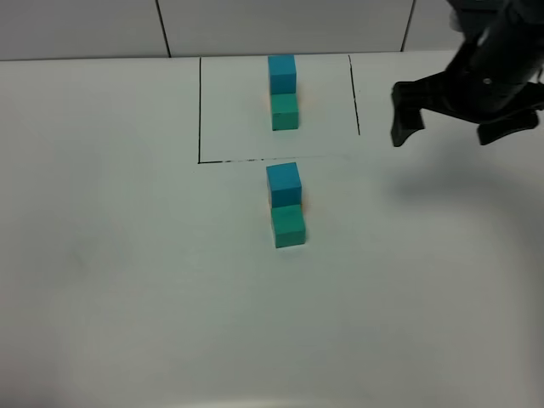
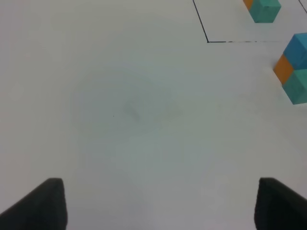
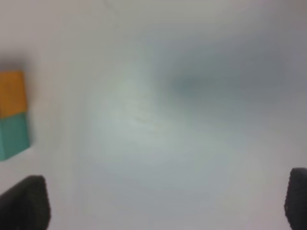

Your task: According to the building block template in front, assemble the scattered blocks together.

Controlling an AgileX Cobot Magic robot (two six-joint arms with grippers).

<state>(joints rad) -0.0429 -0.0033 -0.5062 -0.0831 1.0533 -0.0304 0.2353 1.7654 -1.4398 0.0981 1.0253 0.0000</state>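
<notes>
The building block template stands at the back middle: a blue cube joined to a teal-green cube inside a thin black outline. In front of it the scattered blocks stand joined: a blue cube and a teal-green cube. The left wrist view shows that blue cube on an orange cube, with the teal-green cube against it. My right gripper is open and empty, raised to the right of the template. My left gripper is open and empty over bare table.
The white table stretches left and front of the blocks. The right wrist view is blurred and shows an orange cube touching a teal-green cube; I cannot tell which set they belong to. A tiled wall lies behind.
</notes>
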